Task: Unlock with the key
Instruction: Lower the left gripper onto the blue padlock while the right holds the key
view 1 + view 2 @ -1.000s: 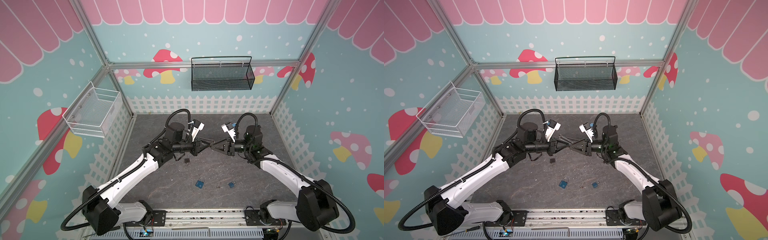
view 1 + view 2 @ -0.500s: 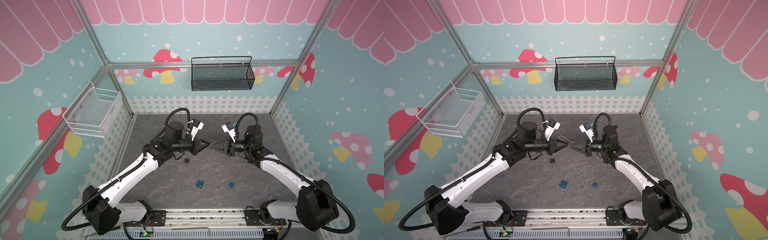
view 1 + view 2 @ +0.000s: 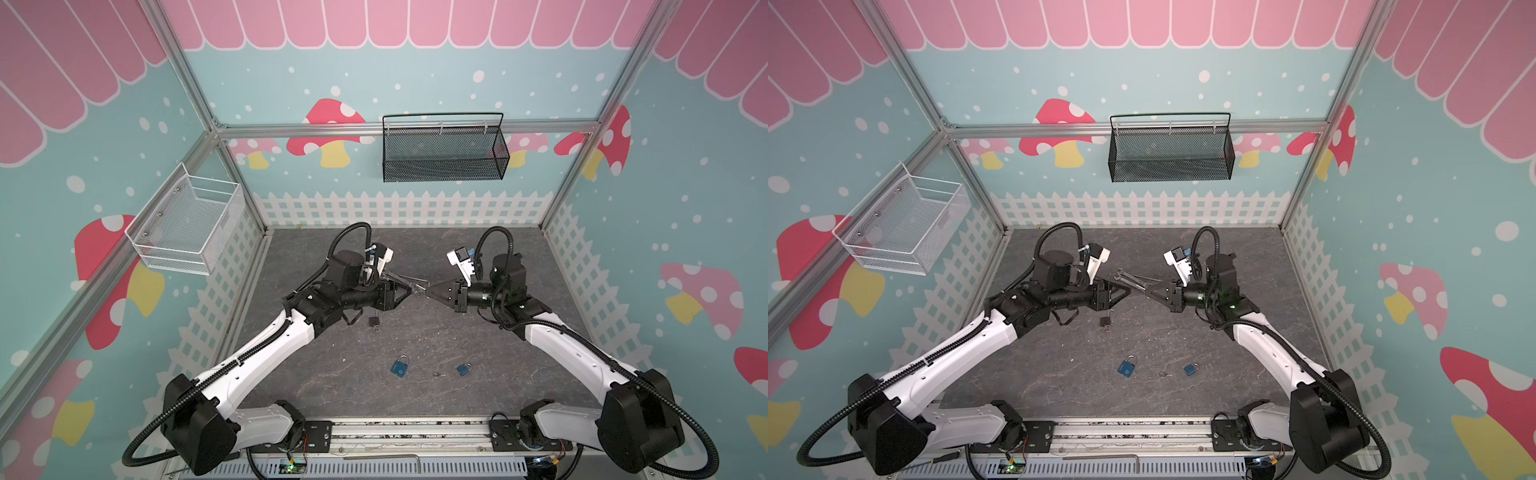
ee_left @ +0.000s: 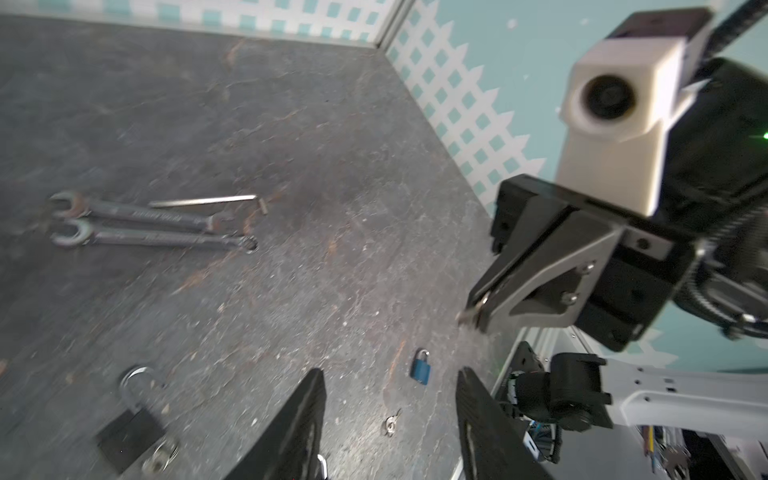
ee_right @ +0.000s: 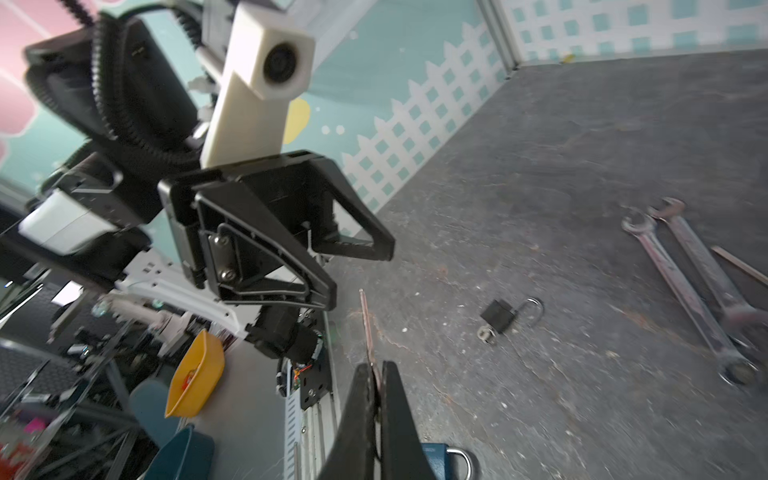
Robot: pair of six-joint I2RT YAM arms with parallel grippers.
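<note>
My right gripper (image 5: 377, 365) is shut on a thin key (image 5: 366, 324) that sticks out past its tips; the left wrist view shows the key (image 4: 467, 316) at those tips. My left gripper (image 4: 390, 374) is open and empty, facing the right gripper (image 3: 428, 291) across a small gap above the floor, as both top views show. On the floor below lies a black padlock (image 3: 374, 322) (image 5: 498, 316) with a key ring at its base. Two blue padlocks (image 3: 400, 368) (image 3: 463, 369) lie nearer the front, with a small loose key (image 4: 390, 424) between them.
Two wrenches (image 3: 1133, 278) and a thin metal rod (image 4: 203, 201) lie on the dark floor behind the grippers. A black mesh basket (image 3: 444, 153) hangs on the back wall and a white wire basket (image 3: 187, 226) on the left wall.
The two grippers met tip to tip. My left gripper has since opened and let go, while the right one has shut on the key. The tips now stand slightly apart.
</note>
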